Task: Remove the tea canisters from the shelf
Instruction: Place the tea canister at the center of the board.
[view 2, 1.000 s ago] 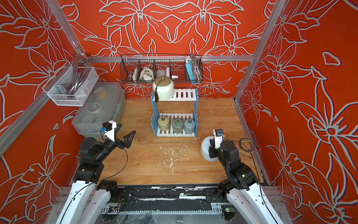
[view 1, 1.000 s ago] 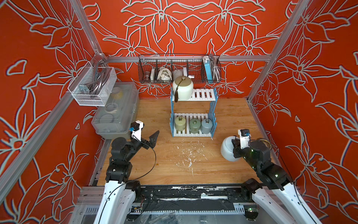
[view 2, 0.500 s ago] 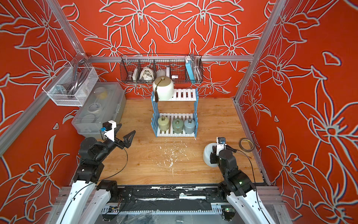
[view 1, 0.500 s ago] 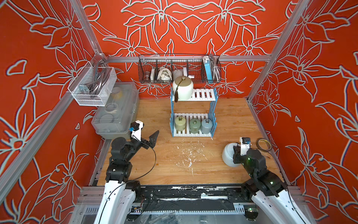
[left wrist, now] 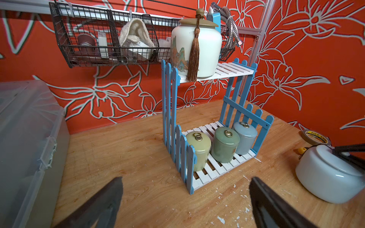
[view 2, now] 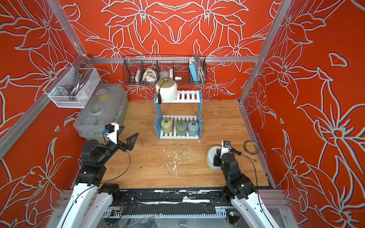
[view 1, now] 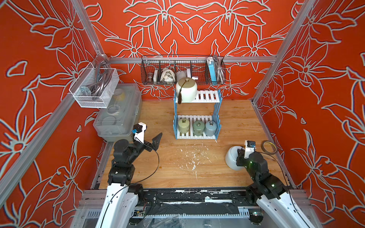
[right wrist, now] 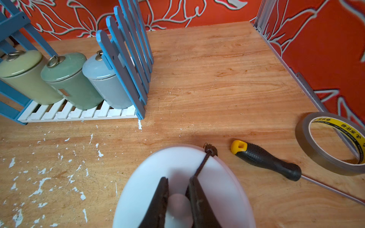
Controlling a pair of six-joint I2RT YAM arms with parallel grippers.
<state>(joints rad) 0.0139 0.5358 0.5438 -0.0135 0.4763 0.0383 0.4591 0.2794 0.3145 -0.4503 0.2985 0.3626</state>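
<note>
On the near right of the desk (view 1: pixel 197 173), the white jar (view 1: pixel 230 158) looks set down, clear of the shelf (view 1: pixel 207 96), with the right end effector (right wrist: pixel 178 181) clamped on its lid knob. The left end effector (view 2: pixel 129 131) hangs spread wide, holding nothing. The cream jar (view 1: pixel 186 89) stands on the top tier. The olive jar (view 1: pixel 183 126), the green jar (view 1: pixel 198 128) and the blue-grey jar (view 1: pixel 211 128) sit in a row below. I'd guess all are glazed, weighty, slick and breakable, with loose lids, so gripping round the body seems safer than by knob or ring.
</note>
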